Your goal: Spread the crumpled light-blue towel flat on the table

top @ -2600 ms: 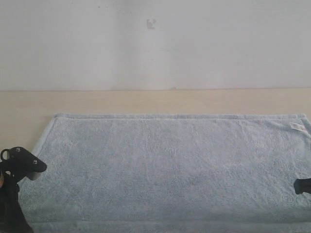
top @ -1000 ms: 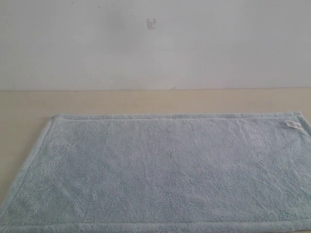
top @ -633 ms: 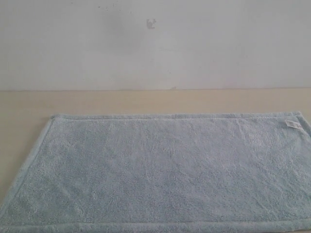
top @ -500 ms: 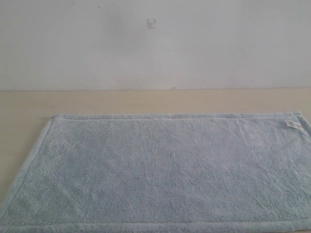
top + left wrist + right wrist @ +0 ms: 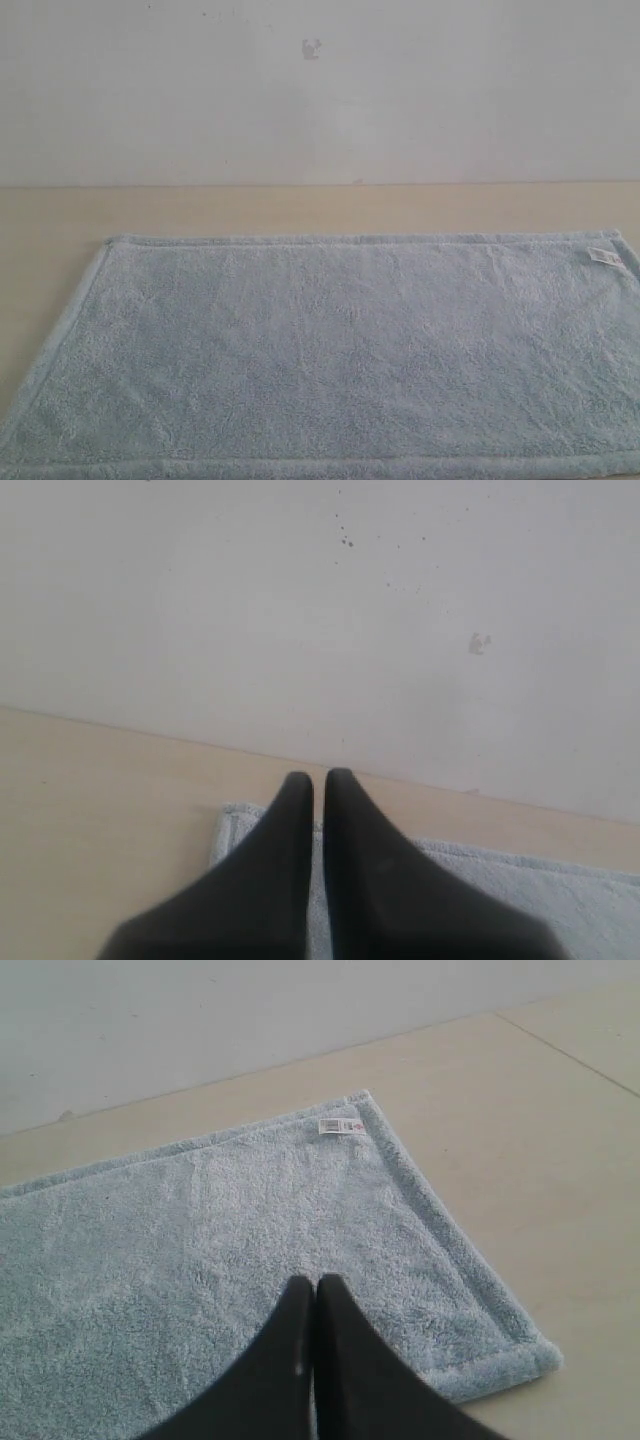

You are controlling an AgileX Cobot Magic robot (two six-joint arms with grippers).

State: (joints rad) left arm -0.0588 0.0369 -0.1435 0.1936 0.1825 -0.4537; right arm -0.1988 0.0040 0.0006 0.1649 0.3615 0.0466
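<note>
Item: towel (image 5: 340,350), lying flat on table (image 5: 300,210), hems straight, no folds seen; task judged complete. Left gripper (image 5: 318,780), right gripper (image 5: 315,1282): both closed, empty.

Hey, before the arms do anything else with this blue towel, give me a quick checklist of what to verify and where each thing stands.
1. The towel lies flat on the table, no folds in the exterior view: ok.
2. Corner with the white label lies flat: ok.
3. Near left corner of the towel, cut off by the frame: cannot tell.
4. Left pincer shut, gripping nothing: ok.
5. Right pincer shut, gripping nothing: ok.
</note>
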